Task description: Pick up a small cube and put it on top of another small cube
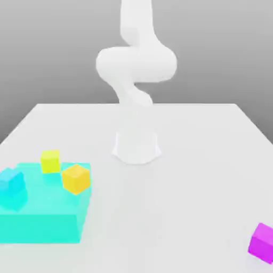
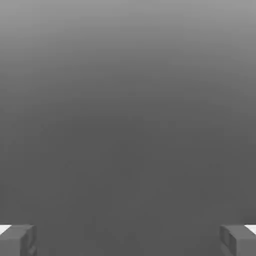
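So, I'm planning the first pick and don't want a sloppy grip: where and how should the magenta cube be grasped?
I'd come straight down on the magenta cube and close the fingers across two opposite side walls. It sits on the table apart from the other cubes, but turned at an angle, so the hand should probably twist to match.

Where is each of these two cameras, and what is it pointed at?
Exterior view: off the arm, looking slightly down across the white table at the robot arm and its base; a turquoise block with small cubes near it at the view's left, a magenta cube at the right.
Hand view: on the robot's hand, facing out past the open gripper, with a finger at each side, toward plain grey.
Shared: only the robot itself, arm in one, fingers in the other; no cube appears in both.
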Controlling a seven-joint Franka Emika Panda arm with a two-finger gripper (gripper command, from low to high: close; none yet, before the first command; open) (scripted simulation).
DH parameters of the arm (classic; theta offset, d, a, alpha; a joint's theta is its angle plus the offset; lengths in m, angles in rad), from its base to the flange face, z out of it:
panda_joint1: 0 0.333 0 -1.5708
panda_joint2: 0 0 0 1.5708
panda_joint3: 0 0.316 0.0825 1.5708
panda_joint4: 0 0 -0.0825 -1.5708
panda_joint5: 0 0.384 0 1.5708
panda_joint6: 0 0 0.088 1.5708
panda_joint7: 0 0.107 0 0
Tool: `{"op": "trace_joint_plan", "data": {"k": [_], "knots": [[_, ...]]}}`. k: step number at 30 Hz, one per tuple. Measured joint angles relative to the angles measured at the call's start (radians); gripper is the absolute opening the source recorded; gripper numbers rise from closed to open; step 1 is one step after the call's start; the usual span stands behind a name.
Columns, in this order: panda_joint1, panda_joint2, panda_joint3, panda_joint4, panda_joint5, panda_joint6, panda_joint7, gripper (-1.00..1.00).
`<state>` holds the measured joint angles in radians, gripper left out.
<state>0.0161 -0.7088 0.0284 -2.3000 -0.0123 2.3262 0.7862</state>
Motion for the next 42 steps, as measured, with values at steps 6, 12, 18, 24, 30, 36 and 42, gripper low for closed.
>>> {"op": "trace_joint_plan", "data": {"k": [6, 12, 18, 24, 30, 36, 42], "knots": [[0.04, 0.223, 0.072, 0.0, -0.034, 0.064, -0.031, 0.0], [0.082, 0.44, 0.14, 0.0, -0.076, 0.127, -0.054, 0.0], [0.143, 0.659, 0.199, 0.0, -0.127, 0.188, -0.072, 0.0], [0.215, 0.876, 0.231, 0.001, -0.17, 0.25, -0.095, 0.0], [0.281, 1.093, 0.249, 0.009, -0.216, 0.332, -0.106, 0.0], [0.326, 1.221, 0.196, 0.035, -0.279, 0.426, -0.062, -1.0], [0.315, 1.193, 0.211, 0.029, -0.264, 0.403, -0.073, -1.0]]}}
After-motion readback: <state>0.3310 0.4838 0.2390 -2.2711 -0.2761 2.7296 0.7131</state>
